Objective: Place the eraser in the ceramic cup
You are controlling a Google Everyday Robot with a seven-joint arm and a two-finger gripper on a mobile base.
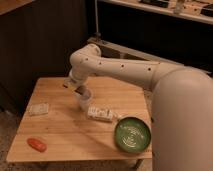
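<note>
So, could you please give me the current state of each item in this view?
gripper: directly above the ceramic cup's mouth
ceramic cup: upright on the table
green bowl: upright at the table's right front edge
orange object: lying flat
two packets: lying flat

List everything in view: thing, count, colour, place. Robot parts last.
ceramic cup: one, white, centre of the table, right under the gripper.
green bowl: one, green, front right corner of the table.
packet: one, pale, left side of the table.
flat pack: one, whitish, just right of the cup, towards the bowl.
orange object: one, orange-red, front left corner of the table.
table: one, light wood, middle of the view, on a speckled floor.
shelving: dark, along the back.
arm: one, white, reaching in from the right.
gripper: one, at the cup's rim; whether it holds the eraser cannot be seen.
</note>
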